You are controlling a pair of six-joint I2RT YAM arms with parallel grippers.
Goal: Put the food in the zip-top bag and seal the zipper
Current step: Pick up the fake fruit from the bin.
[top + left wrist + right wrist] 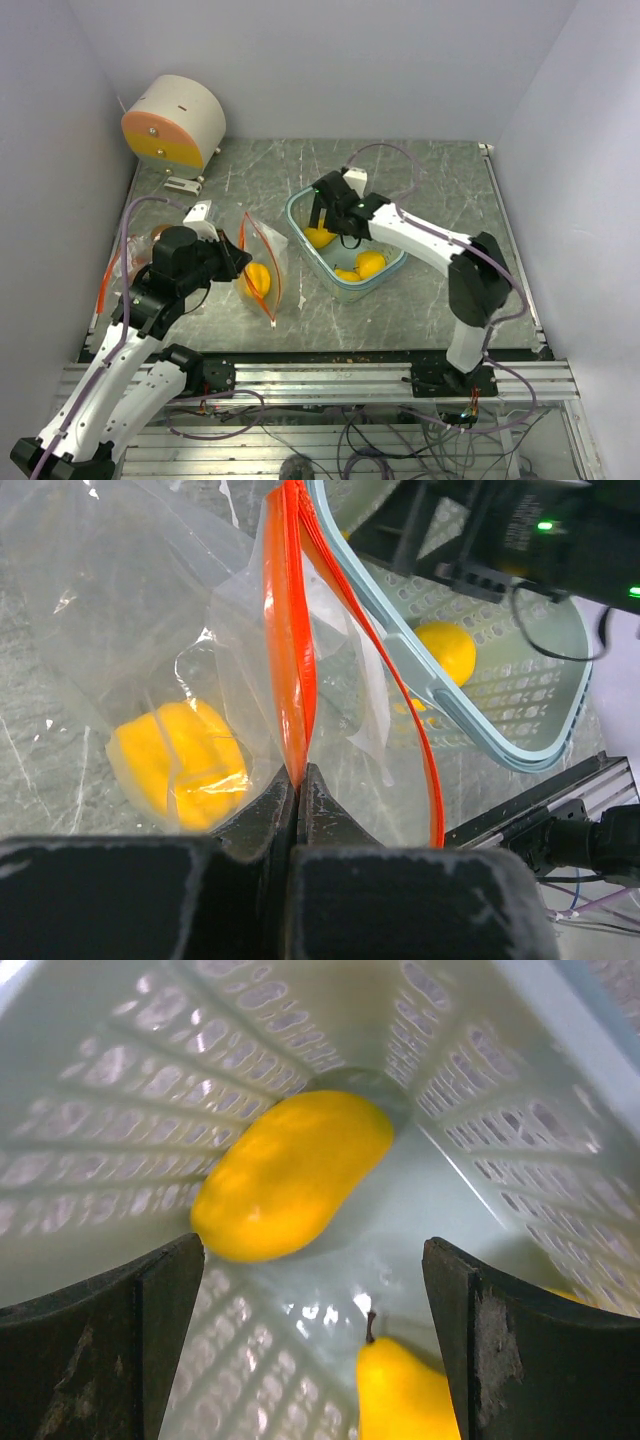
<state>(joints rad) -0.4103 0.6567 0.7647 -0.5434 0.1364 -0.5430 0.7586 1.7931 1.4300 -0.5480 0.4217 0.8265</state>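
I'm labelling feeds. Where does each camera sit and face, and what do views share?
Top external: above and behind, looking down on the grey marbled table; left arm, right arm show.
Left wrist: on its arm, looking along the shut left claw at the clear zip-top bag it pinches.
Right wrist: on its arm, looking past the open right claw into the light-blue plastic basket.
Shared: basket in all three; bag in top and left wrist.

A smooth oblong yellow fruit [290, 1175] lies in the pale-blue perforated plastic basket's [120, 1090] corner, a stemmed yellow fruit [405, 1390] nearer its middle.
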